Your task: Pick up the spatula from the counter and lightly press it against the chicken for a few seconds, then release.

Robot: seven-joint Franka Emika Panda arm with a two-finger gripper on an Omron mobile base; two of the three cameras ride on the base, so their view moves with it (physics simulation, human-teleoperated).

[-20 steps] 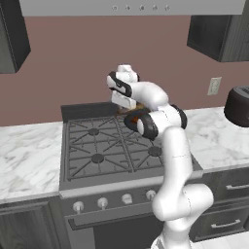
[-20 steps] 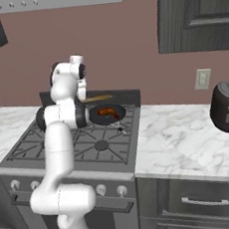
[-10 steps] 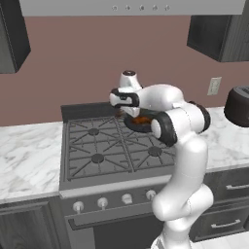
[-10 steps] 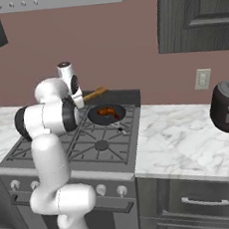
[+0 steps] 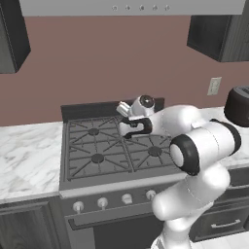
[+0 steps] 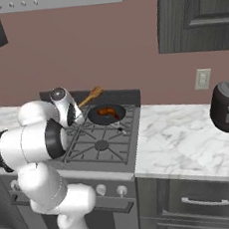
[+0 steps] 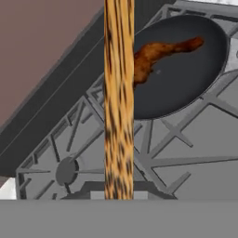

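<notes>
The wooden spatula (image 7: 118,93) runs straight up the middle of the hand view, its blade reaching past the left rim of the black pan (image 7: 186,69). A browned chicken piece (image 7: 160,50) lies in that pan, just right of the spatula; whether the two touch I cannot tell. In the right base view my gripper (image 6: 80,111) is shut on the spatula (image 6: 92,96), which slants up and to the right over the stove's back edge, beside the pan (image 6: 106,118) and the chicken (image 6: 106,111). In the left base view my arm hides the pan.
The pan stands on the back right burner of the gas stove (image 5: 97,146). Marble counters (image 6: 184,144) flank the stove on both sides. A dark toaster (image 6: 228,107) sits on the right counter. Dark cabinets and the range hood hang overhead.
The arm has folded, its elbow swinging toward the cameras, and the hand has sunk lower over the back of the stove. The spatula stays in the grip, near the pan.
</notes>
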